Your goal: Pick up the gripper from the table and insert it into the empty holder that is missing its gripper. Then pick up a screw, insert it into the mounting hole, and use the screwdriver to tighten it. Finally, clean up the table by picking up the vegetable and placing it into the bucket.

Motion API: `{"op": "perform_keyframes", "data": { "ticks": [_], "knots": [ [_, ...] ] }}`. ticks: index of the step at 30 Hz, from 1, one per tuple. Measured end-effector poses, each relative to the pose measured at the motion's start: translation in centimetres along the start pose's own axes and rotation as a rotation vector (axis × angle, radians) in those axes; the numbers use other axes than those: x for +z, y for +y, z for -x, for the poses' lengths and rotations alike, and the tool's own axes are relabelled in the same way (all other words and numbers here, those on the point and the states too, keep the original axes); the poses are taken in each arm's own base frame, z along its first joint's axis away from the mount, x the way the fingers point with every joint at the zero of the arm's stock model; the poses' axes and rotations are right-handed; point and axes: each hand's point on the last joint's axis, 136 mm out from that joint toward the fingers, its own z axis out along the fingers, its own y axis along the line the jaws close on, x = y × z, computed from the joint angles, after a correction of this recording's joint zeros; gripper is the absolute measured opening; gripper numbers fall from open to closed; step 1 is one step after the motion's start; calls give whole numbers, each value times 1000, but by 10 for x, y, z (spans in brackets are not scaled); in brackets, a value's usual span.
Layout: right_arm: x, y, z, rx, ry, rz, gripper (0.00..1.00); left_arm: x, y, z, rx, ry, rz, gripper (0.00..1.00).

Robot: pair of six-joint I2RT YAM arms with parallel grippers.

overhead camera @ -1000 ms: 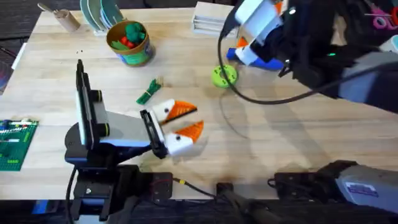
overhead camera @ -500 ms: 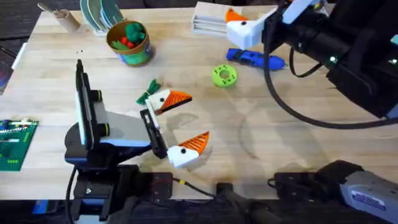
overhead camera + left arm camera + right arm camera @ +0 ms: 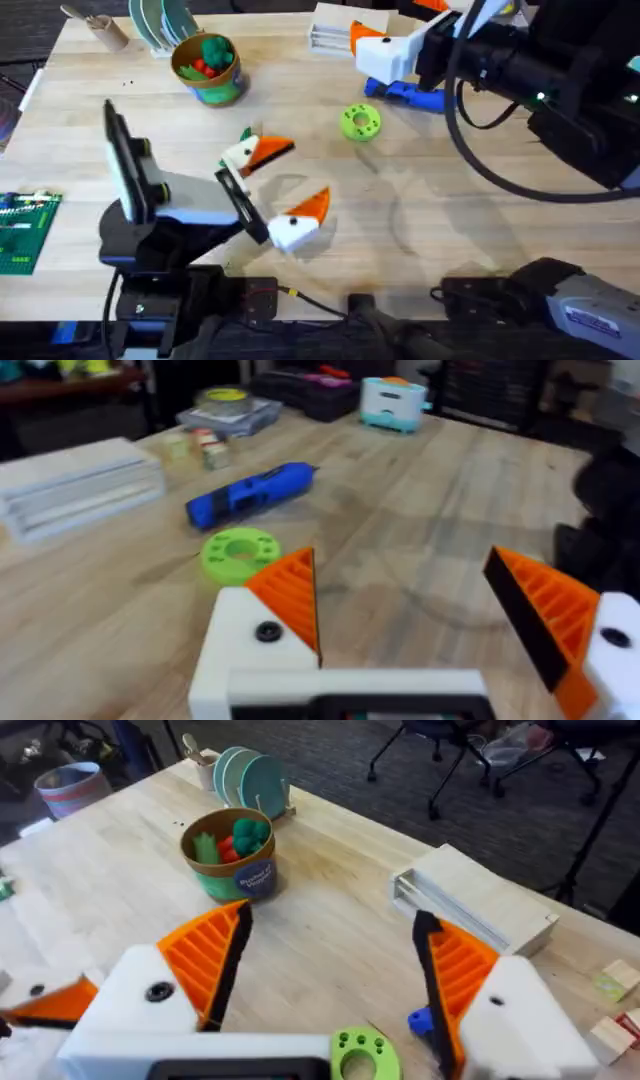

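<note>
Your left gripper (image 3: 278,190) sits low over the wooden table (image 3: 450,230), white-and-orange fingers spread wide, nothing between them. The small flat green toy vegetable (image 3: 246,135) pokes out just behind its upper finger. Your right gripper (image 3: 385,30) hangs at the far edge — fingers apart, empty — right over the stubby bright-blue screwdriver (image 3: 250,492). The lime-green disc (image 3: 360,122) lies near it. The yellow-rimmed bucket (image 3: 207,68) stands far left, toys inside.

Lime-green disc (image 3: 360,122), white box (image 3: 330,28)
</note>
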Motion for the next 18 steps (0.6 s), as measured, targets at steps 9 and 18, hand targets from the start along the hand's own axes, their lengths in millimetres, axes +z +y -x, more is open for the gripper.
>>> {"op": "perform_keyframes", "data": {
  "ticks": [9,18],
  "knots": [
    [0,1,0,4,0,4,994,-36,25,55,-156,38,386,993],
    [0,1,0,4,0,4,994,-78,50,80,-296,296,718,992]
  ]
}}
